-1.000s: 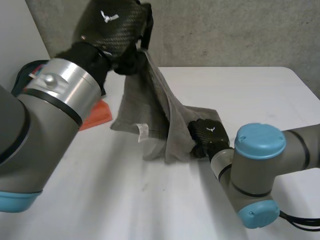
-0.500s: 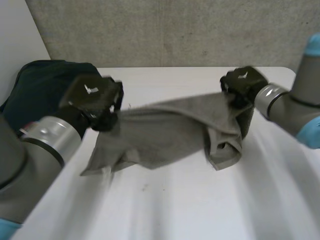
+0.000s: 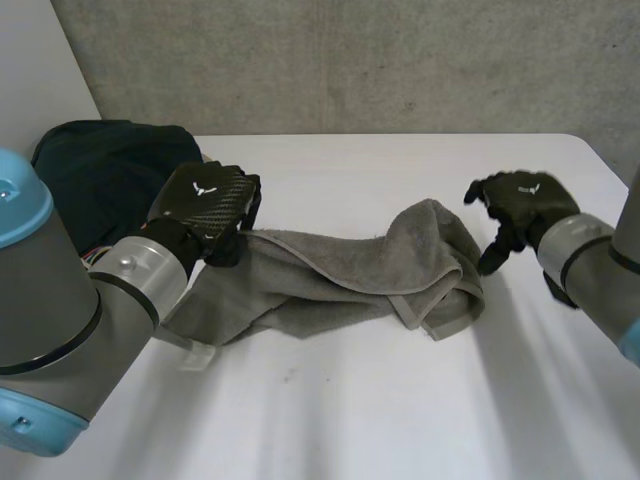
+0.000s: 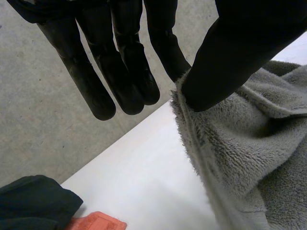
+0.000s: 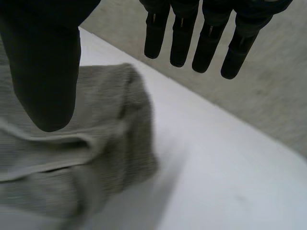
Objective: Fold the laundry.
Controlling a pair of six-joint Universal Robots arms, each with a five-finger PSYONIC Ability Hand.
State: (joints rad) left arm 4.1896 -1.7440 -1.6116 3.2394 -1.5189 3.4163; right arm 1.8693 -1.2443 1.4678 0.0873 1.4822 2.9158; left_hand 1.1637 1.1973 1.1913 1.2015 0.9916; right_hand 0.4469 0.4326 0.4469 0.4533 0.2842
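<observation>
A grey towel lies stretched in a rumpled band across the middle of the white table. My left hand is at its left end. In the left wrist view the thumb pinches the towel's edge against a straight finger. My right hand hovers just beyond the towel's bunched right end, fingers spread and touching nothing. In the right wrist view the towel lies below the open thumb and fingers.
A dark cloth pile sits at the table's back left, beside my left arm. An orange item lies next to that dark cloth. A concrete wall runs behind the table.
Both hands spread apart and the left came down, laying the towel out across the table. The right hand let go of its end and opened; the left keeps its pinch.
</observation>
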